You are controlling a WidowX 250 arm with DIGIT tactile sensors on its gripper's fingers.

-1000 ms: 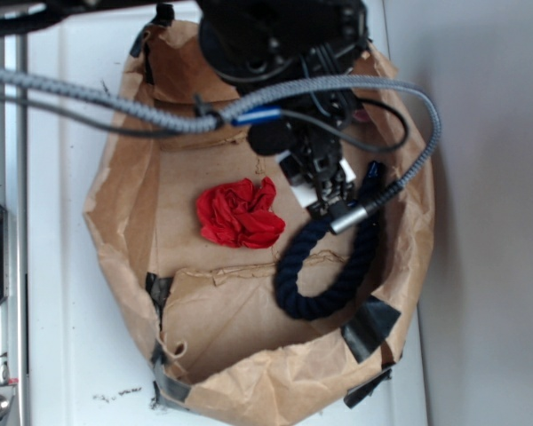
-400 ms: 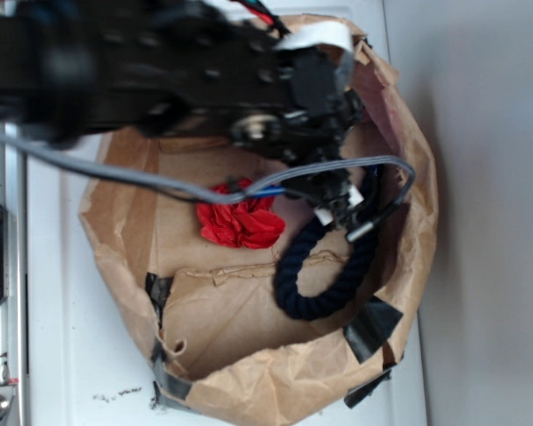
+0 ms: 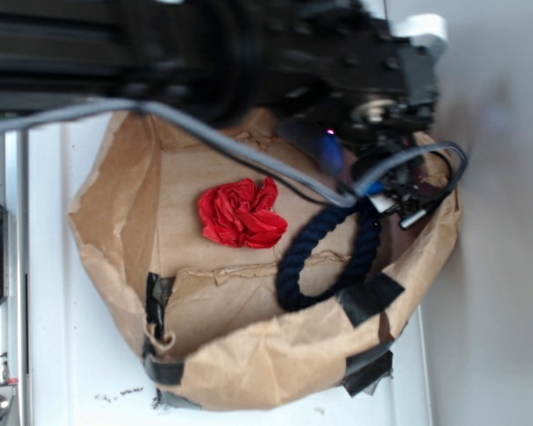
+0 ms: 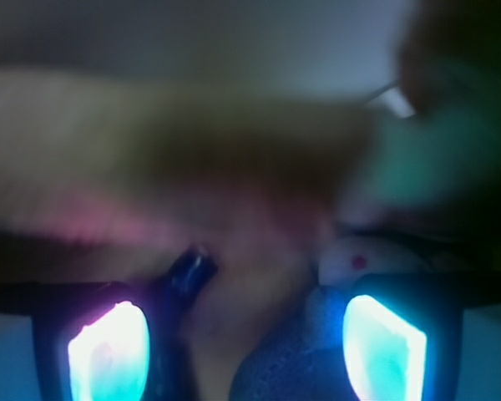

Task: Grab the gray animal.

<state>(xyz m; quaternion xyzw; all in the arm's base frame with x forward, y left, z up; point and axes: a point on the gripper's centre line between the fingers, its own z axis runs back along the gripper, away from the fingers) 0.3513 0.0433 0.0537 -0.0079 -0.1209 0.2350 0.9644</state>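
Gray plush animal with a cream face and red dot eye (image 4: 351, 288) sits blurred between the glowing fingers (image 4: 108, 351) of the spread-open tool (image 4: 246, 347), which holds nothing, near the crumpled brown paper bag's (image 3: 249, 355) right wall.

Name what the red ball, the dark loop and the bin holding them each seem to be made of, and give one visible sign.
Red ball: probably crumpled paper, matte, with sharp creases. Dark loop: thick navy rope, likely fibre; twisted strands show. Bin: brown kraft paper, wrinkled and dull, patched with black tape.
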